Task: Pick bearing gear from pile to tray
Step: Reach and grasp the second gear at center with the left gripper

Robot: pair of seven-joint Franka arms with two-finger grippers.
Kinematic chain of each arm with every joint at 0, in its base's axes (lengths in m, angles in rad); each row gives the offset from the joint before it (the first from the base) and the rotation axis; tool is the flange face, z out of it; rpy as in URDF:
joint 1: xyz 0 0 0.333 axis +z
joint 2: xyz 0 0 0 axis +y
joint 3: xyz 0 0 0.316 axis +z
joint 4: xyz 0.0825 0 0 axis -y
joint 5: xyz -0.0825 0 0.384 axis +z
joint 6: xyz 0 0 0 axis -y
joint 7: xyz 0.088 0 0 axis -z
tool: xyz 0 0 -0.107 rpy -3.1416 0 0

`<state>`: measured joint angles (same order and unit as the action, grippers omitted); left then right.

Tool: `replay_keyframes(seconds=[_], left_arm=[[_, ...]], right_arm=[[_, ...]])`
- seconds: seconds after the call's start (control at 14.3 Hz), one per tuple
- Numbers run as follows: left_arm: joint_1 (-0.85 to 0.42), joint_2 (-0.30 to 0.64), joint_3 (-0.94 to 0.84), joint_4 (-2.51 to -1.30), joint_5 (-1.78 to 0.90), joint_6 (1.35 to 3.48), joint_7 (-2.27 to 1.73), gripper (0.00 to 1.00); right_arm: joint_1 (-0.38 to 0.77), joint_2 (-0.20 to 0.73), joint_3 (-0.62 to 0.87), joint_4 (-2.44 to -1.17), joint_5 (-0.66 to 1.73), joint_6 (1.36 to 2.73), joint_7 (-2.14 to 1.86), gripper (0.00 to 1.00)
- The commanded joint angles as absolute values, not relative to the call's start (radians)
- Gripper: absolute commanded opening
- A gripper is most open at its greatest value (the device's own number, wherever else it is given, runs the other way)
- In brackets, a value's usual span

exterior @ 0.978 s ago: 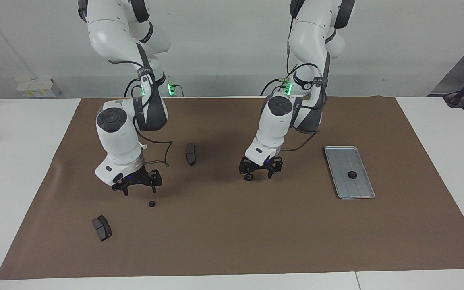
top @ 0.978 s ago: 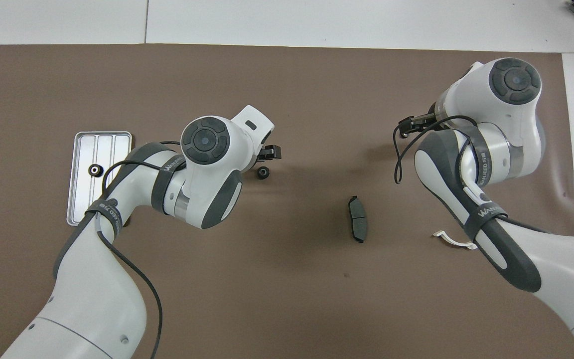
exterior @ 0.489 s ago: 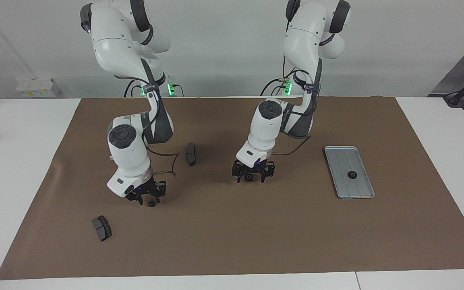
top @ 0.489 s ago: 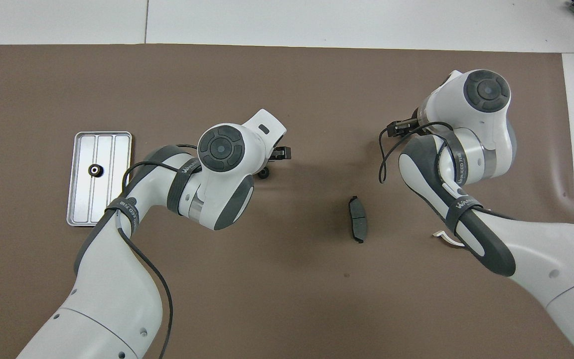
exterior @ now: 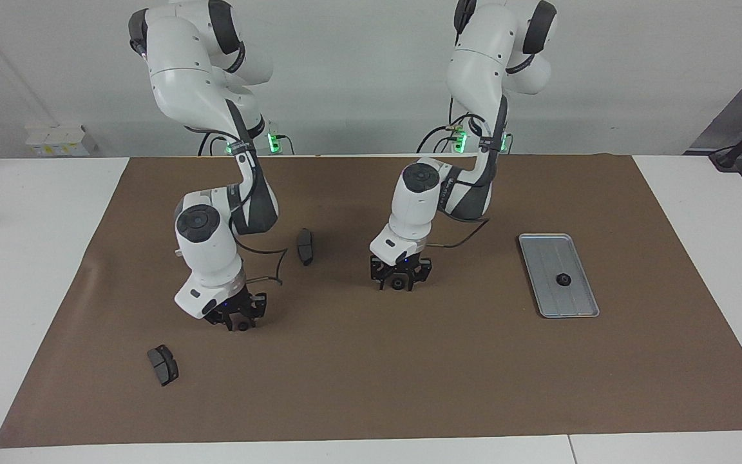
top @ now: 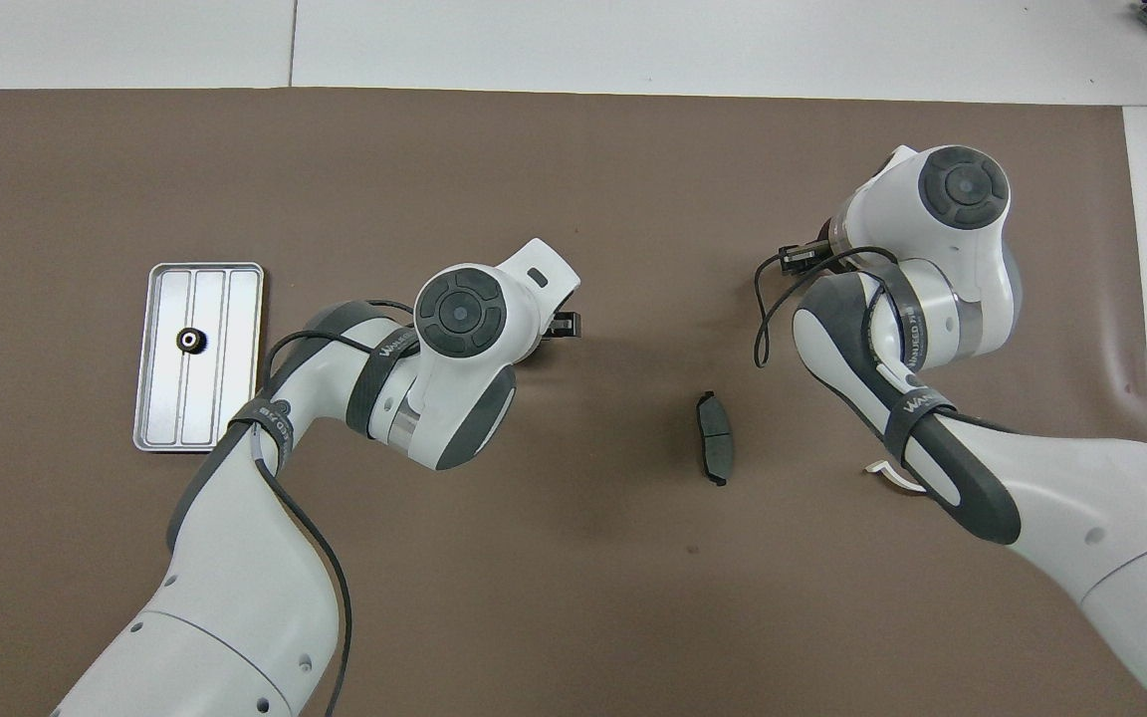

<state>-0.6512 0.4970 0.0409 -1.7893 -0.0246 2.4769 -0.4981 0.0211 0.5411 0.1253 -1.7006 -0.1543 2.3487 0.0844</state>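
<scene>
Facing view: we see both end effectors down at the brown mat. Left end effector (exterior: pixel 399 282) closes around a small black gear (exterior: pixel 398 283); right end effector (exterior: pixel 237 320) closes around another gear (exterior: pixel 242 326). A third gear (exterior: pixel 563 279) sits in the tray (exterior: pixel 574 308), toward the left arm's end of the surface.

Overhead view: arms hide both grips; tray (top: pixel 157 344) w/ gear (top: pixel 188 340) shows; brake pad (top: pixel 714 437) lies btw the arms.

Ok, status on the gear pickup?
Left tool low at middle gear, right tool low at second gear. Third gear sits in tray. Brake pads lie apart from both.
</scene>
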Motion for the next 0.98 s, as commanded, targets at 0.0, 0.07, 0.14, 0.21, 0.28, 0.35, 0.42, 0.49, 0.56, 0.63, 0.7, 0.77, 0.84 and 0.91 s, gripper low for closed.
replay_keyframes(seconds=[0.0, 0.07, 0.14, 0.21, 0.28, 0.35, 0.42, 0.49, 0.56, 0.63, 0.7, 0.77, 0.84, 0.91], left_arm=[[-0.669, 0.477, 0.057, -1.825, -0.017, 2.477, -0.494, 0.38], [-0.67, 0.476, 0.057, -1.828, -0.017, 2.468, -0.494, 0.27], [-0.669, 0.474, 0.057, -1.838, -0.015, 2.461, -0.494, 0.18], [-0.669, 0.472, 0.057, -1.841, -0.015, 2.461, -0.492, 0.11], [-0.669, 0.471, 0.057, -1.841, -0.015, 2.459, -0.492, 0.02], [-0.669, 0.469, 0.057, -1.841, -0.017, 2.457, -0.492, 0.0], [-0.664, 0.469, 0.058, -1.836, -0.015, 2.445, -0.488, 0.0], [-0.657, 0.471, 0.06, -1.821, -0.017, 2.425, -0.488, 0.0], [-0.649, 0.477, 0.066, -1.78, -0.017, 2.393, -0.488, 0.0], [-0.62, 0.482, 0.071, -1.732, -0.017, 2.35, -0.486, 0.0], [-0.57, 0.489, 0.069, -1.683, -0.015, 2.314, -0.483, 0.0], [-0.527, 0.503, 0.069, -1.643, -0.014, 2.286, -0.476, 0.0], [-0.485, 0.505, 0.069, -1.622, -0.018, 2.269, -0.46, 0.0], [-0.444, 0.5, 0.068, -1.615, -0.023, 2.255, -0.453, 0.0]], right_arm=[[0.006, 0.54, 0.133, -1.718, -0.137, 2.379, 0.052, 0.48], [0.006, 0.54, 0.133, -1.72, -0.137, 2.387, 0.052, 0.42], [0.006, 0.54, 0.133, -1.727, -0.135, 2.404, 0.054, 0.39], [0.006, 0.54, 0.133, -1.736, -0.135, 2.419, 0.055, 0.39], [0.006, 0.54, 0.133, -1.741, -0.135, 2.425, 0.055, 0.38], [0.005, 0.54, 0.133, -1.741, -0.135, 2.427, 0.055, 0.33], [0.005, 0.54, 0.133, -1.741, -0.135, 2.427, 0.055, 0.22], [0.005, 0.54, 0.133, -1.741, -0.135, 2.427, 0.055, 0.06], [0.003, 0.54, 0.133, -1.74, -0.135, 2.427, 0.055, 0.0], [0.002, 0.538, 0.133, -1.735, -0.135, 2.424, 0.055, 0.0], [-0.002, 0.537, 0.133, -1.726, -0.135, 2.41, 0.055, 0.0], [-0.003, 0.531, 0.135, -1.724, -0.132, 2.404, 0.055, 0.0], [-0.002, 0.517, 0.135, -1.723, -0.121, 2.393, 0.063, 0.0], [0.0, 0.496, 0.135, -1.72, -0.101, 2.373, 0.077, 0.0]])
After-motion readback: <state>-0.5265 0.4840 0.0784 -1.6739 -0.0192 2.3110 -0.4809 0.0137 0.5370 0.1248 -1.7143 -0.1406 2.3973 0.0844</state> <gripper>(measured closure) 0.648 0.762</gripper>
